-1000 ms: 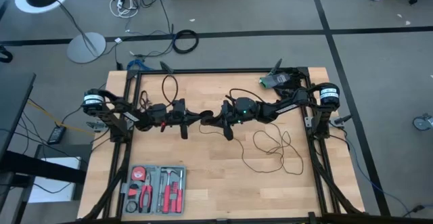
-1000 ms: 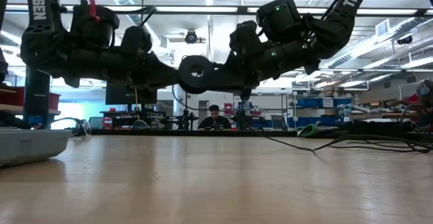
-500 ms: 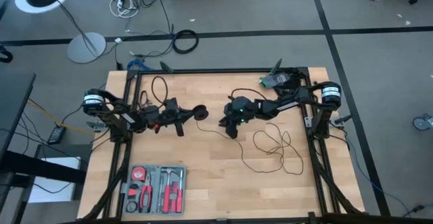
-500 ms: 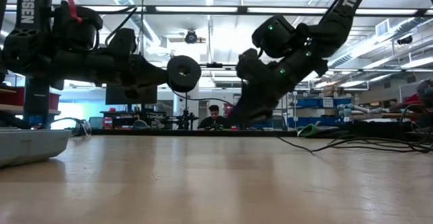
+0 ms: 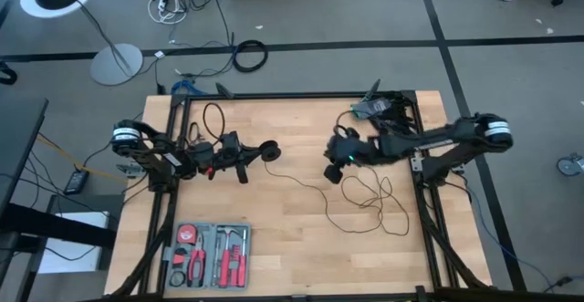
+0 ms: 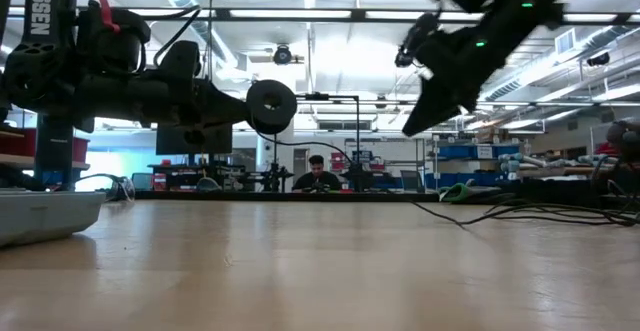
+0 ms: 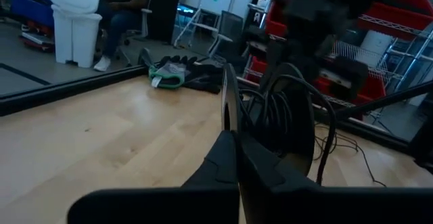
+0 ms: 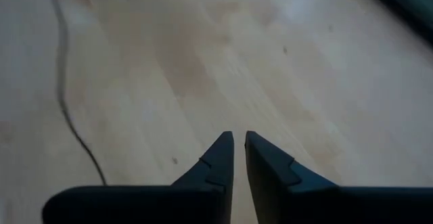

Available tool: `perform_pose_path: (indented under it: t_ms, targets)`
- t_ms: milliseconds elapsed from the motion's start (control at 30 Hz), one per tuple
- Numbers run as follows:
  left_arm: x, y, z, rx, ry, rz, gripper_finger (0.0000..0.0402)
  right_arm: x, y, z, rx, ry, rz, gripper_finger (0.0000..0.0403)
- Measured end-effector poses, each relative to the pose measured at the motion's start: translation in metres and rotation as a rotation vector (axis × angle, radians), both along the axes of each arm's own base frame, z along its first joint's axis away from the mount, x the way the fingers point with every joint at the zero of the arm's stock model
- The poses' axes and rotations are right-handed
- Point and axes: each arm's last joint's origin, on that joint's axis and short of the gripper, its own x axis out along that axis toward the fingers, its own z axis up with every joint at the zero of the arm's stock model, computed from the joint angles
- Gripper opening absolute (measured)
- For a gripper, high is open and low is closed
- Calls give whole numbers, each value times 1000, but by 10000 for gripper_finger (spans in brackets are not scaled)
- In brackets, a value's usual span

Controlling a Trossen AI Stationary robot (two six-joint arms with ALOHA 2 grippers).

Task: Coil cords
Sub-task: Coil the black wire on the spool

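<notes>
Meanwhile, above the left half of the pale wooden table [image 5: 274, 238], the left gripper [image 5: 258, 152] was clenched on the small round black disc-shaped puck [image 5: 270, 151], held clear of the boards in the low view. From that puck the long, thin black wire [image 5: 301, 182] dropped to the tabletop and ran rightward across the middle of the table. An open grey tray of red-handled hand tools [image 5: 208, 254] sat near the front left edge, well apart from the work. Further right, the right gripper [image 5: 333, 172] hung over the wire just short of its loose loops [image 5: 370, 202], its fingers [image 8: 220, 158] nearly together with a narrow gap and nothing between them. Done well, the next pick would likely need the right fingers spread wider first, then lowered squarely over a single strand near the loops, not a crossing. Judging by the slack, the left arm would best keep the puck steady so that each gathered turn lies even.
</notes>
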Motion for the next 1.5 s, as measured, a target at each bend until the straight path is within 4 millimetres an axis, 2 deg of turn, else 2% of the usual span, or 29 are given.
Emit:
perform_pose_path:
  t_ms: [167,267,400,733,933,1033,1267,1500]
  targets:
    - [0,0,0,2,-1,0,0,-19,24,-31,-89,-275,-65,34]
    - [0,0,0,12,-1,0,0,-22,25,-47,-73,-462,-85,35]
    - [0,0,1,14,-8,3,0,-18,21,-56,-72,-568,-102,36]
    - [3,2,4,20,-28,33,0,27,18,-67,-130,-541,-91,50]
    - [6,2,7,64,-27,36,0,60,24,-65,-152,-529,81,73]
    - [6,2,7,64,-26,35,0,71,23,-59,-152,-547,101,81]
    - [6,2,5,62,-13,35,0,82,14,-52,-86,-560,227,87]
    - [6,2,6,57,-18,34,0,82,11,-53,-40,-557,214,86]
